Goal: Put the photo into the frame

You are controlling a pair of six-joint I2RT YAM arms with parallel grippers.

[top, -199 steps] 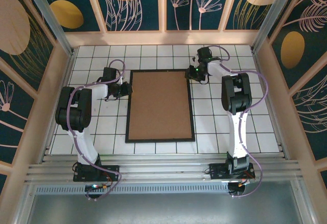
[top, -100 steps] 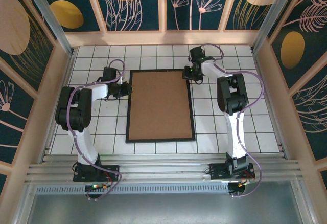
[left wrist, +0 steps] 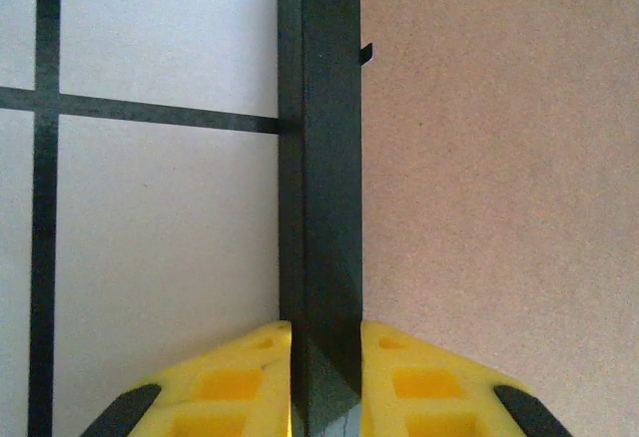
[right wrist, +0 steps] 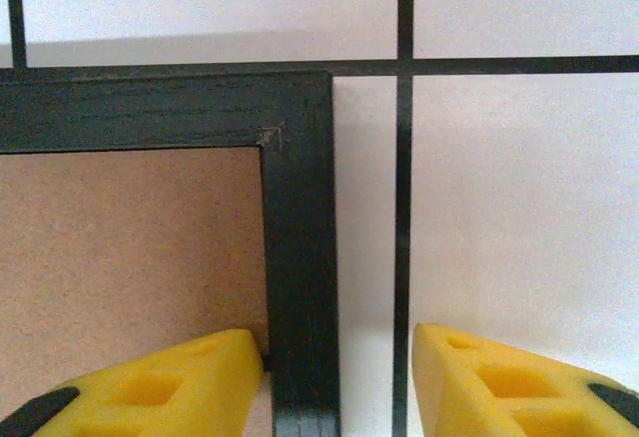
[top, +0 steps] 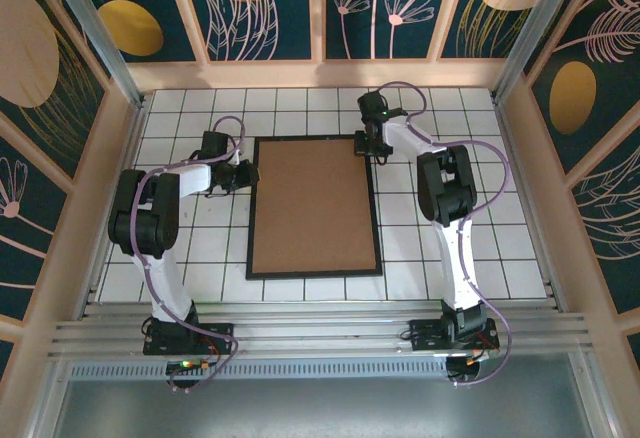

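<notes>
The black frame (top: 314,274) lies flat on the tiled table (top: 440,258) with a brown board (top: 313,206) inside it. The left gripper (left wrist: 325,332) pinches the frame's left edge tight. The right gripper (right wrist: 337,342) is open, with one yellow finger on each side of the right edge, by the far corner

Overhead, I had bright, even light on the white counter (top: 200,258), with hardly any shadow and no glare. In the right wrist view a soft grey shadow band lay just above the top edge of the frame (right wrist: 300,257), and the tiles looked nearly washed out. The left wrist picture was sharp on the backing board (left wrist: 499,208) grain, but softer along the bottom at the left end effector (left wrist: 324,332).
</notes>
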